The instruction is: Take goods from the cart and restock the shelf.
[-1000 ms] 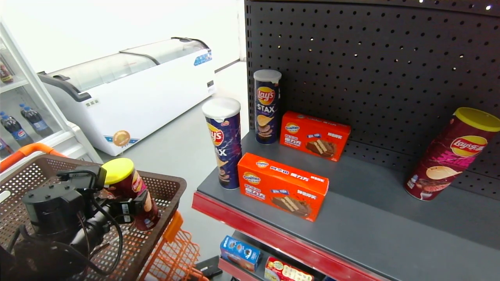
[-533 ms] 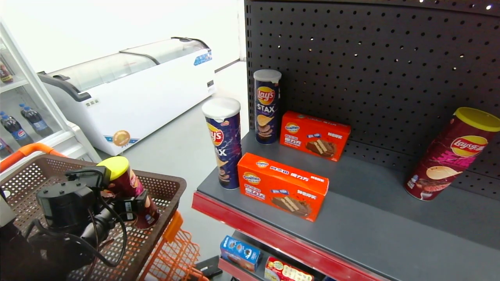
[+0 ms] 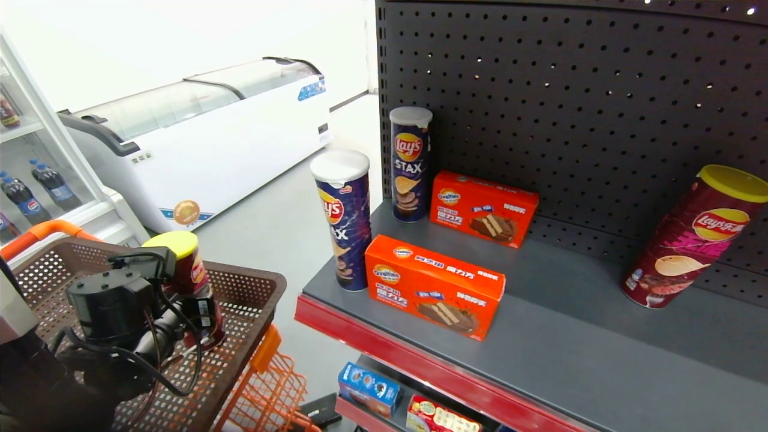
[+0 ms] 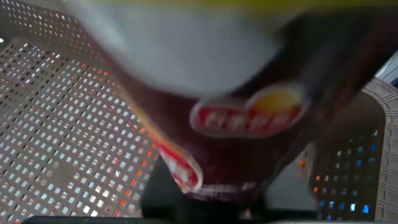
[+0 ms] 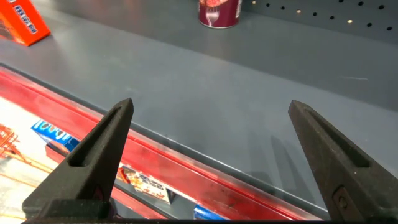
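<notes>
Your left gripper [image 3: 201, 311], clamped on the can [image 3: 193, 271], holds it upright over the cart [image 3: 264, 287], hiding its base. Your right gripper [image 5: 217, 163] gapes above the shelf [image 5: 249, 93].

Lying open right of the front orange box [image 3: 433, 287]: a wide bare run of grey shelf board [image 3: 576, 342], ending at the far maroon can [image 3: 690, 240] near the pegboard [image 3: 570, 90]. Crowding the box's left end: a blue chip can [image 3: 343, 219]. Standing behind the box: a second blue can [image 3: 410, 162] and a second orange box [image 3: 482, 208]. Well left of the box, rising beside the held maroon can [image 3: 195, 273]: the brown cart basket's rim [image 3: 267, 283].
</notes>
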Robot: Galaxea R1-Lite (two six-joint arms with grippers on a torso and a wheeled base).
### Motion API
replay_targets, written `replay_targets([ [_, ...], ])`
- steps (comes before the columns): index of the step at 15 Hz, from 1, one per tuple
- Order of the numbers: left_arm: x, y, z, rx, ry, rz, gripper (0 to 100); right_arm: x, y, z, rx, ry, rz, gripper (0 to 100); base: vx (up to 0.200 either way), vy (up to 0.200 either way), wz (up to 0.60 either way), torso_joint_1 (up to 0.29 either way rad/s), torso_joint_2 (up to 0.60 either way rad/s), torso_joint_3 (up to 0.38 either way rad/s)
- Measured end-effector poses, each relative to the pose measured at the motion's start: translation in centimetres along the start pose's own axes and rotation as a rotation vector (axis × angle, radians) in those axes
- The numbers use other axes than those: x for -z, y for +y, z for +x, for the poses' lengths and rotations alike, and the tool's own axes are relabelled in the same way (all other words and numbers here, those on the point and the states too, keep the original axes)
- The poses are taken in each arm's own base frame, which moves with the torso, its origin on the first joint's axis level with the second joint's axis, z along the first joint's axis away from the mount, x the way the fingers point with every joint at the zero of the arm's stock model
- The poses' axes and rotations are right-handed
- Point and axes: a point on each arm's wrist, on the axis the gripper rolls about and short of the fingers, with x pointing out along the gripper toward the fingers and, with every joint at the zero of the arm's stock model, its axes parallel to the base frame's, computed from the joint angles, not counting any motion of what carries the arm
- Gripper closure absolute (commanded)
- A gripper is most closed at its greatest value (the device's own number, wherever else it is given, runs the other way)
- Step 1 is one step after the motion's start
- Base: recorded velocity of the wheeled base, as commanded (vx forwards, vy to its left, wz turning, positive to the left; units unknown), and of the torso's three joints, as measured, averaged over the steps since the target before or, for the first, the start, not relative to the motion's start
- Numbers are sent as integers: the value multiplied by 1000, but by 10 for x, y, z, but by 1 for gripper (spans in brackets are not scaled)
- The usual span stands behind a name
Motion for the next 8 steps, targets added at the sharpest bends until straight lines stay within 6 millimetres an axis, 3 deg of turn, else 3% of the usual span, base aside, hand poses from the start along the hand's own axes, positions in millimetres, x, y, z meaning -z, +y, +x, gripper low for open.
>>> replay_targets([
  [4,-7,-2,-5,18,-19,-1,100,0,0,0,-1,0,0,0,0,0,0,0,0,0],
  [8,-27,-13,-29,114,-64,-1,100,0,0,0,-1,0,0,0,0,0,0,0,0,0],
])
